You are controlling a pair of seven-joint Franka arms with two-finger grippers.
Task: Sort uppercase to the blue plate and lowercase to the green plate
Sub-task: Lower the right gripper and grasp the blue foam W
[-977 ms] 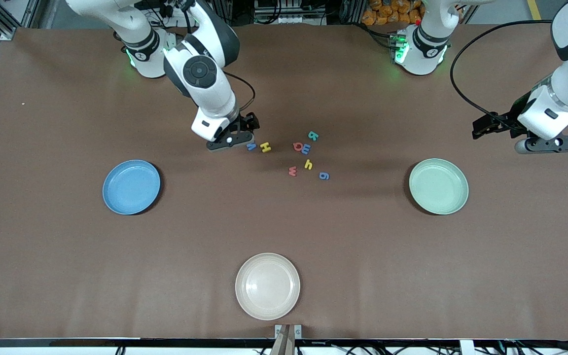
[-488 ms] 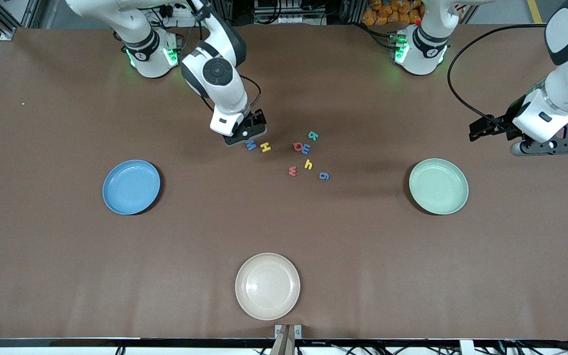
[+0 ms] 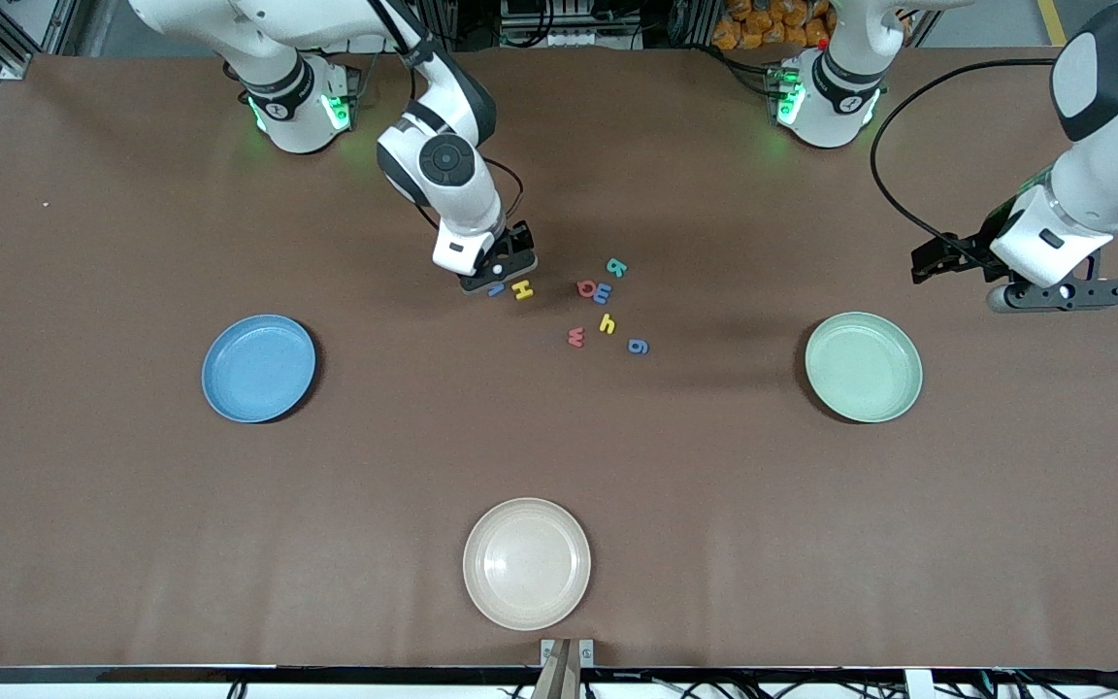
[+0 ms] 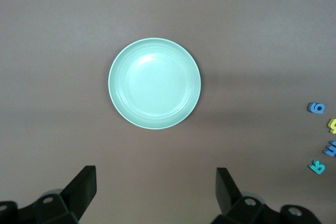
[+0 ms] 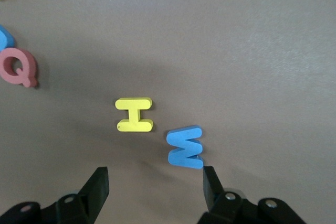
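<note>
Right gripper (image 3: pixel 496 277) low over the blue capital M (image 5: pixel 185 147), jaws apart with the letter near one fingertip (image 5: pixel 210 182), nothing gripped. Yellow foam H (image 5: pixel 135 114) just beside it, flat on the matte brown table (image 3: pixel 132 485). Left gripper (image 4: pixel 155 187) waits wide open above bare table near the smooth round green plate (image 3: pixel 863 366). Blue plate (image 3: pixel 258 368) sits toward the right arm's end, well apart from the letters.

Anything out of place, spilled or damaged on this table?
Nothing is spilled or damaged. One oddity: a cream plate, nearest the front camera, belongs to neither sorting category. Blue plate and green plate hold nothing; all letters lie unsorted mid-table.
</note>
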